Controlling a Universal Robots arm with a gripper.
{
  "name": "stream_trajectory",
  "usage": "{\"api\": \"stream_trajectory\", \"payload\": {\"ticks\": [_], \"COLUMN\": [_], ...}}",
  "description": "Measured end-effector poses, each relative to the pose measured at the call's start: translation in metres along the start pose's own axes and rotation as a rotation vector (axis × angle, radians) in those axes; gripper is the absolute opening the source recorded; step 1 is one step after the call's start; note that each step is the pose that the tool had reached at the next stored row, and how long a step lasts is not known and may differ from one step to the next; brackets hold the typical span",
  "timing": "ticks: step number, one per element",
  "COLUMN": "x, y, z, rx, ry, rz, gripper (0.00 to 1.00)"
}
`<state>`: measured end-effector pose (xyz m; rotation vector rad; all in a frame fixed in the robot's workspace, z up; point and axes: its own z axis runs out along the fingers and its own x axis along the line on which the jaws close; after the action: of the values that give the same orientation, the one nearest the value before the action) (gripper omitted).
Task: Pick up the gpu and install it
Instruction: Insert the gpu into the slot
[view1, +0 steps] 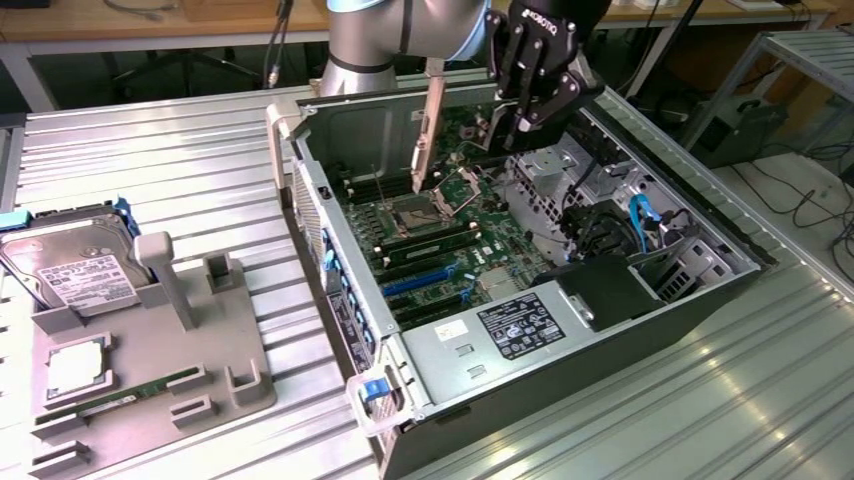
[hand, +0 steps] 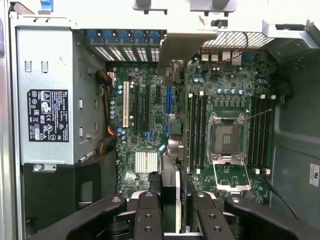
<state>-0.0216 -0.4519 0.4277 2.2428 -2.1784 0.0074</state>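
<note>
**A:** Starting from the near end of the case (view1: 601, 385), what worries you?

**B:** Past the power supply (view1: 527, 330) are the blue slots (view1: 424, 282), and they are narrow. In my judgement, a card that comes down a little skewed would ride on a slot's lip instead of seating.

**A:** And further in?

**B:** The open socket (view1: 467, 185) sits under where the gpu (view1: 430, 130) hangs. The long pale bracket points down toward the board (view1: 461, 250), clear of it for now. If it drops too low here, the tip could scrape the socket or the memory beside it. The bracket could also catch on the rear wall of the case.

**A:** How is it held?

**B:** The gripper (view1: 514, 125) is at the far end, above the board. Its jaws are part-way closed and clamped on the card. In the wrist view the gripper (hand: 170, 200) has a finger on each flat face, and the gpu (hand: 182, 45) runs edge-on away from it.

**A:** Secure?

**B:** It looks so, but the hold is at one end. I'd guess a knock on the bracket could swivel the card in the grip.
</note>
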Motion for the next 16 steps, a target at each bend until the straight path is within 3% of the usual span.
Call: {"api": "stream_trajectory", "payload": {"ticks": [16], "x": [-0.001], "y": [-0.0001], "z": [0.0160], "rx": [0.0004], "ry": [0.0001], "rz": [0.005], "gripper": [0.28]}}
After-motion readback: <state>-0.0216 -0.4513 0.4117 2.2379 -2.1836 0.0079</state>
